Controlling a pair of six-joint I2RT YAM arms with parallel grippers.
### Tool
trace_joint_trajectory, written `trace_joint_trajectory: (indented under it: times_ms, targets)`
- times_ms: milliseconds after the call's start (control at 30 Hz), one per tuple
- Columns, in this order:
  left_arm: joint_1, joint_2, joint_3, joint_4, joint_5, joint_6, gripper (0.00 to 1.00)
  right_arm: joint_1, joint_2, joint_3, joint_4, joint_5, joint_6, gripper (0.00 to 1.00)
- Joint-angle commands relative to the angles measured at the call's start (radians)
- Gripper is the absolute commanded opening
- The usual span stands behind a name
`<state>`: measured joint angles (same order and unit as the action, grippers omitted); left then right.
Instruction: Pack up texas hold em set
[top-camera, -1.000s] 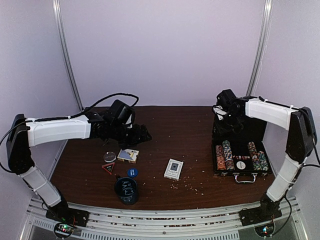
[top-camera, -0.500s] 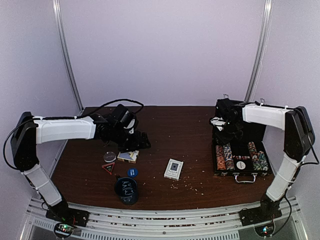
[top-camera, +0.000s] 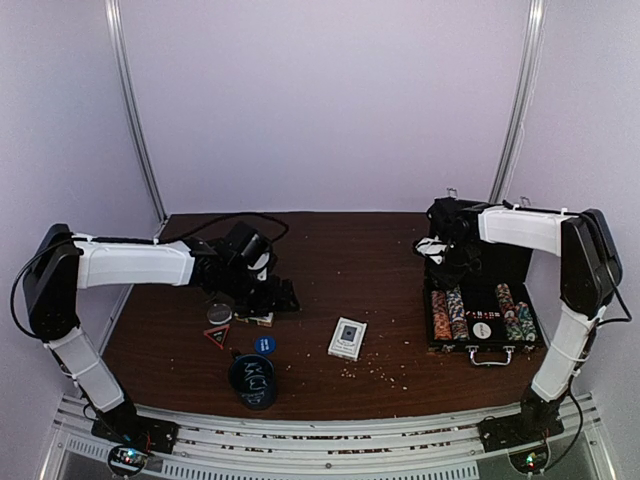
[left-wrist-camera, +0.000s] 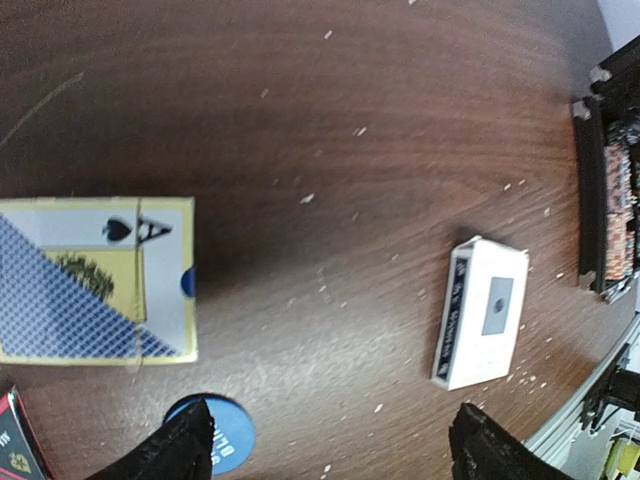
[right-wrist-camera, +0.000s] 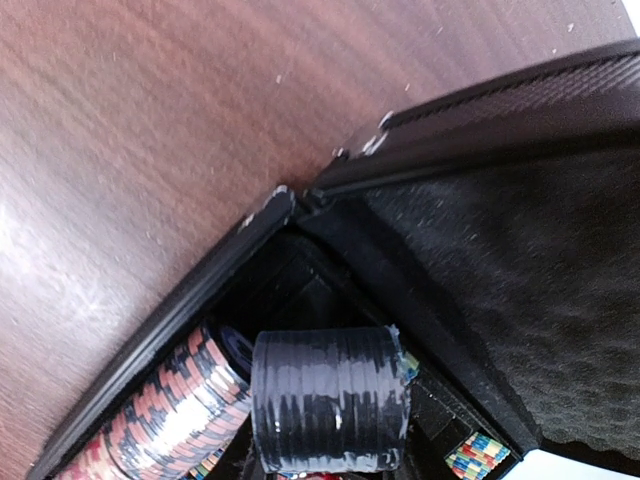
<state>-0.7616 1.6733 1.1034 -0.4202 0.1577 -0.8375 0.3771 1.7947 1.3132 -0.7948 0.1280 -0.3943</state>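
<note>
Texas hold em set pieces are split across the table (top-camera: 360, 270). The black case (top-camera: 505, 268) lies open at the right with its lid up and multicoloured chip rolls (top-camera: 449, 312) in its tray, and the rest lies loose at the left and middle. We see the right gripper (top-camera: 448, 258) over the case's back left corner. Its fingers are narrowed on a dark chip roll (right-wrist-camera: 325, 400), which hangs just above an orange chip roll (right-wrist-camera: 165, 420) in the tray.

The left gripper (left-wrist-camera: 330, 425) hovers low over the wood, its fingers (left-wrist-camera: 180, 450) spread wide and holding nothing. Ahead of them we find a yellow-and-blue card deck (left-wrist-camera: 95, 280), a blue dealer button (left-wrist-camera: 225, 435) partly behind one finger, and a white card deck (left-wrist-camera: 485, 312), well apart from the case. A red triangular marker (top-camera: 217, 335) and a clear round button (top-camera: 219, 313) lie nearby. A dark cup (top-camera: 253, 380) stands near the front edge.
</note>
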Motion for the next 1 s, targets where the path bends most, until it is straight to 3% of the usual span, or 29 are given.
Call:
trace_joint_trajectory:
  times_ms: [0, 167, 300, 467, 767, 967]
  targets:
    - [0.007, -0.062, -0.052, 0.018, -0.002, -0.001, 0.84, 0.008, -0.012, -0.035, -0.005, 0.041, -0.043, 0.14]
    - [0.007, -0.078, -0.078, 0.026, 0.005, 0.001, 0.84, 0.011, -0.004, -0.021, -0.001, 0.033, -0.029, 0.20]
    - [0.007, -0.079, -0.080, 0.025, 0.006, 0.002, 0.84, 0.023, 0.001, -0.017, 0.004, 0.052, -0.021, 0.39]
    - [0.007, -0.087, -0.087, 0.026, 0.003, 0.002, 0.84, 0.043, -0.005, -0.033, 0.004, 0.076, -0.020, 0.50]
    - [0.007, -0.115, -0.104, 0.024, -0.007, -0.017, 0.84, 0.040, -0.122, -0.031, 0.033, 0.044, 0.031, 0.56]
    - [0.007, -0.148, -0.113, 0.022, -0.024, -0.043, 0.84, -0.015, -0.250, -0.087, 0.126, -0.070, 0.217, 0.56]
